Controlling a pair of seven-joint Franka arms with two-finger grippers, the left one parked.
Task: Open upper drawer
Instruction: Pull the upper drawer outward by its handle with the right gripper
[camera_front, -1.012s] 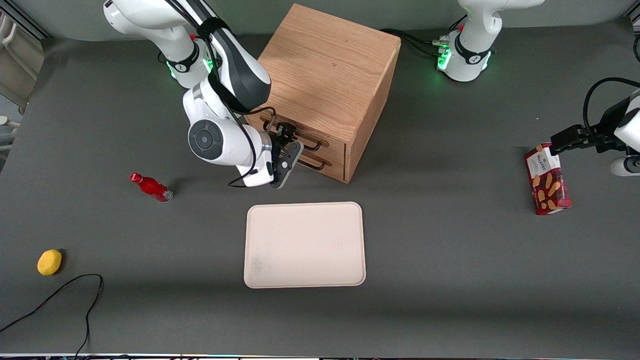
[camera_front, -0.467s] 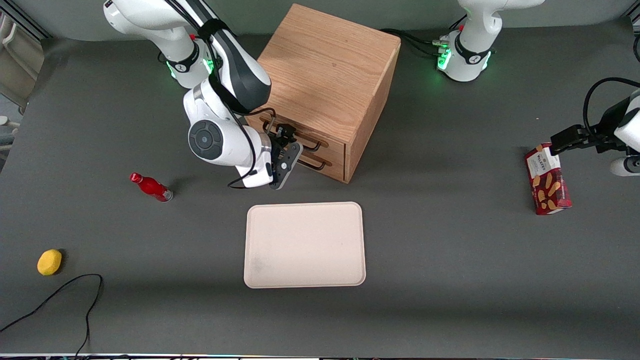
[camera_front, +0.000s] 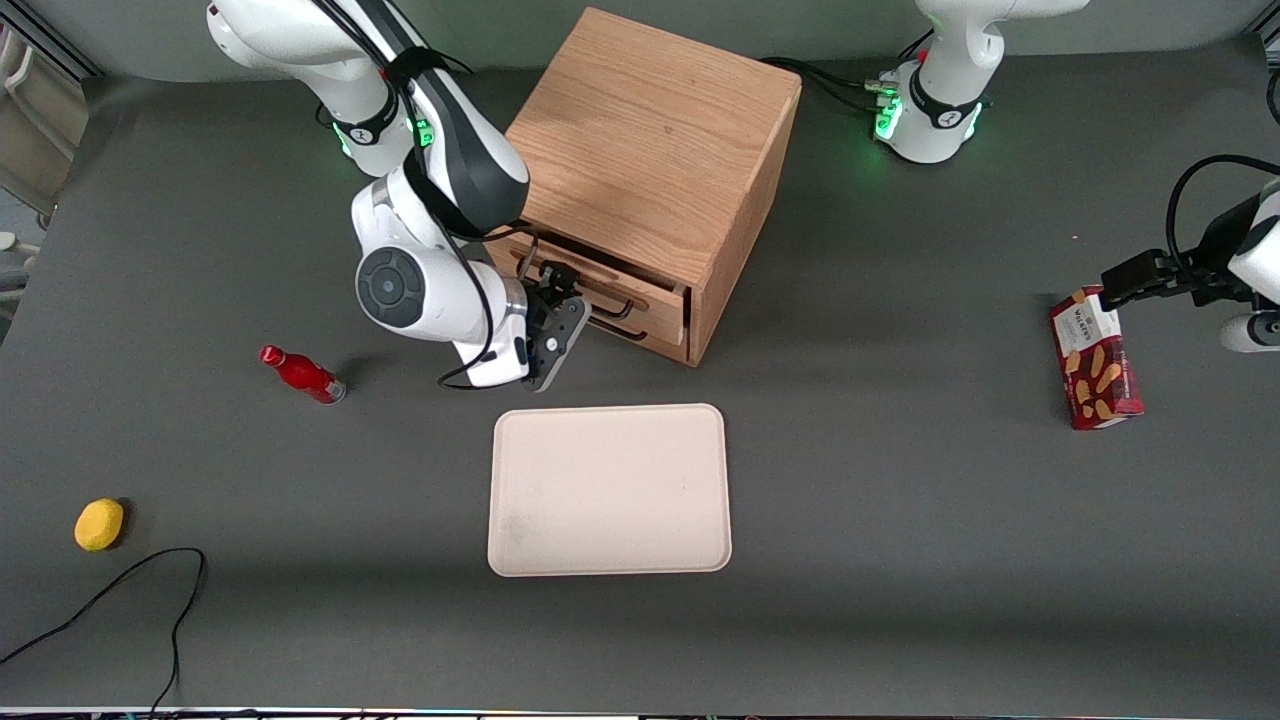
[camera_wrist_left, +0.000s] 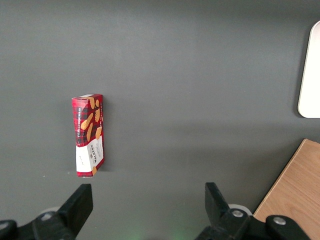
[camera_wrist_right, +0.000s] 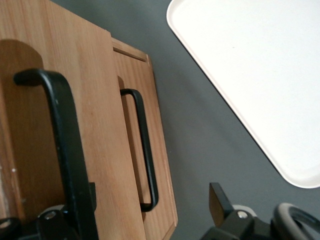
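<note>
The upper drawer (camera_front: 640, 297) sits at the top of the wooden cabinet's (camera_front: 650, 150) front face, and in the front view it stands out a little from that face, its end edge showing a gap at the corner, so I judge the pull is under way but far from finished. The tool (camera_front: 558, 292) is at the drawer's black handle (camera_front: 605, 297), at the end nearer the working arm, which suits a straight pull along the drawer's run. In the right wrist view the handle (camera_wrist_right: 65, 145) passes close along one finger (camera_wrist_right: 55, 225), while the other finger (camera_wrist_right: 220, 200) stands well apart from it. The tool looks spread, hooking the bar instead of pinching it; that is my reading, since the contact itself is cut off.

The lower drawer (camera_wrist_right: 145, 145) lies just under the upper one, its own handle (camera_wrist_right: 142, 150) untouched. The white tray (camera_front: 609, 490) rests on the tabletop (camera_front: 900, 500) nearer the front camera, well clear of the drawer's path.

The arm's wrist hides part of the drawer front, and the drawer's inside cannot be seen.
</note>
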